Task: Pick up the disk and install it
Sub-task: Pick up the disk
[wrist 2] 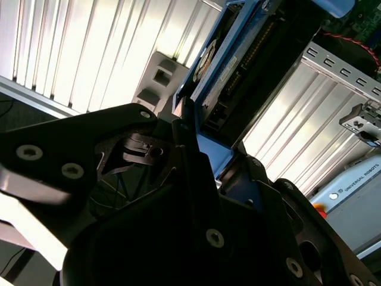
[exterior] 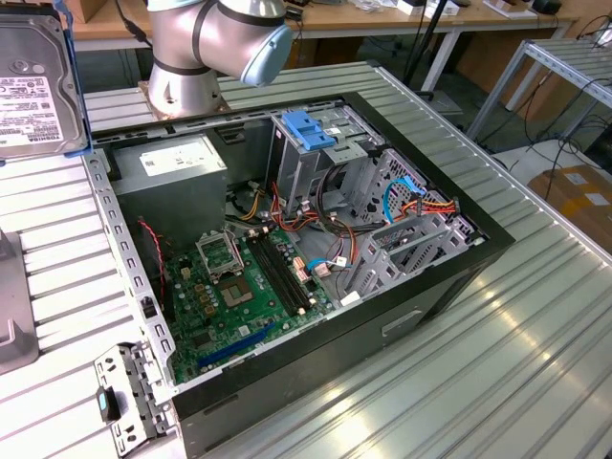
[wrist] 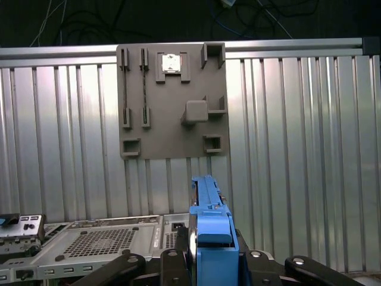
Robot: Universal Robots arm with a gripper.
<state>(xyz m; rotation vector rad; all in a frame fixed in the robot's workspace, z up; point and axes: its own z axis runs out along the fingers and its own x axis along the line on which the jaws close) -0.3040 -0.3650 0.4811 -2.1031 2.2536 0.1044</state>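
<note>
The disk (exterior: 33, 81), a dark hard drive with a white label in a bright blue carrier, hangs in the air at the exterior view's upper left, off to the side of the open computer case (exterior: 449, 182). In both wrist views my gripper (wrist: 211, 257) is shut on the disk: the blue carrier's edge (wrist: 208, 220) stands up between the black fingers (wrist: 253, 262). The second wrist view shows the disk (wrist 2: 223, 71) edge-on, rising out of the black gripper (wrist 2: 208, 155).
Inside the case are a drive cage with a light-blue latch (exterior: 311, 129), a grey power supply (exterior: 182, 167) and the motherboard (exterior: 239, 287). The arm's base (exterior: 182, 91) stands behind it. A grey fixture plate (wrist: 172, 98) lies on the ribbed metal table. A metal bracket (exterior: 124, 392) sits at the case's near corner.
</note>
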